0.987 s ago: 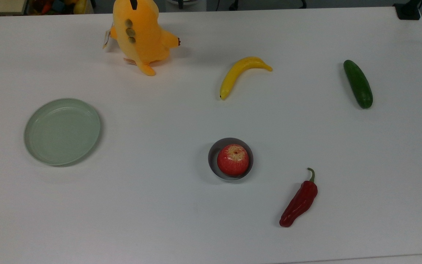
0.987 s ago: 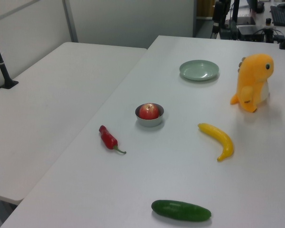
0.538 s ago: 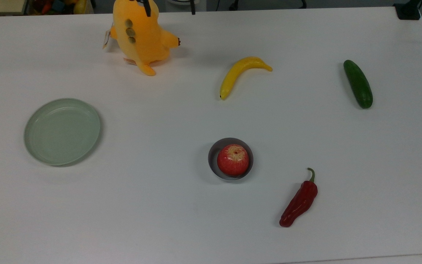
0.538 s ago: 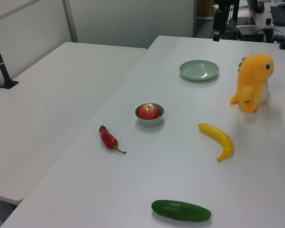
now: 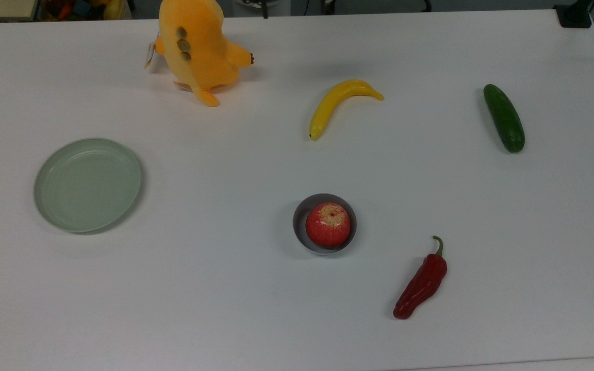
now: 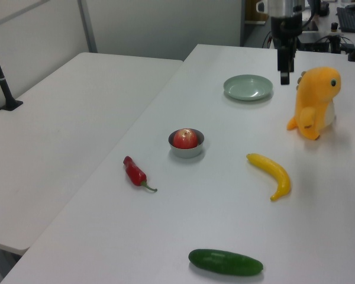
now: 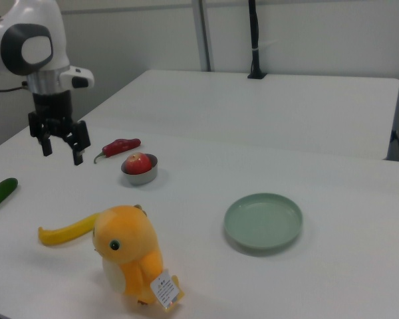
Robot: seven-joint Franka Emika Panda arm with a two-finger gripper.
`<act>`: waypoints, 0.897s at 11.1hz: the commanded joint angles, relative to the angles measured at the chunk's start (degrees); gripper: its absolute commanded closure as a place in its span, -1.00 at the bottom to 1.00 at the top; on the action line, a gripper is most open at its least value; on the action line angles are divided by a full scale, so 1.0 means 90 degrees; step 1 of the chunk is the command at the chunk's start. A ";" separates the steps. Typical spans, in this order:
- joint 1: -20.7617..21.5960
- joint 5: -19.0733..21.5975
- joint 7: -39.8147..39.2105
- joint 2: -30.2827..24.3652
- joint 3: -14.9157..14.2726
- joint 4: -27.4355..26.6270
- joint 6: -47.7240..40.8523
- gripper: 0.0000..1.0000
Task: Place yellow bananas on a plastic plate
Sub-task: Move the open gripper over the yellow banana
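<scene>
Yellow bananas [image 5: 339, 103] lies flat on the bench [image 5: 256, 319], nowhere near done: it's well apart from the plastic plate [image 5: 87, 184], which sits bare toward the top view's left, w/ the plush toy [image 5: 197, 46] standing between them nearer the far edge. End effector [image 7: 60, 149] hangs in the air, fingers spread wide & holding nothing; in the right view it's up above the bench behind the banana, in the left view [image 6: 284, 70] it shows near the plate and toy. Judging from this, the step in hand is the approach to the banana, grasp not yet begun. Risks, as I read them: banana is smooth & curved, so a pinch near an end or across the bend could make it roll or squirt out; mid-body, across the narrow width, looks safer. Coming down too hard could skid it over the slick bench. On the carry to the plate, the plush toy is near the path, so a low or wide swing may knock it over. Apple in the grey bowl [image 5: 325, 223], red pepper [image 5: 422, 282] & cucumber [image 5: 504, 118] sit off that path, less likely trouble. Plate rim is low; a release off-centre could leave the banana hanging over the edge.
</scene>
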 commanded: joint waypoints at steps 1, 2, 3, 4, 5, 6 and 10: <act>0.0229 0.0371 0.0482 -0.0227 0.0117 -0.0901 0.0239 -1.00; 0.0230 0.0420 0.0647 -0.0236 0.0214 -0.1213 0.0685 -1.00; 0.0230 0.0420 0.0784 -0.0207 0.0312 -0.1448 0.1096 -1.00; 0.0220 0.0420 0.0805 -0.0159 0.0458 -0.1634 0.1380 -1.00; 0.0230 0.0420 0.0853 -0.0149 0.0527 -0.1897 0.1760 -1.00; 0.0230 0.0430 0.1066 -0.0129 0.0624 -0.2180 0.2257 -1.00; 0.0230 0.0391 0.1625 0.0456 0.0830 -0.2418 0.3481 -1.00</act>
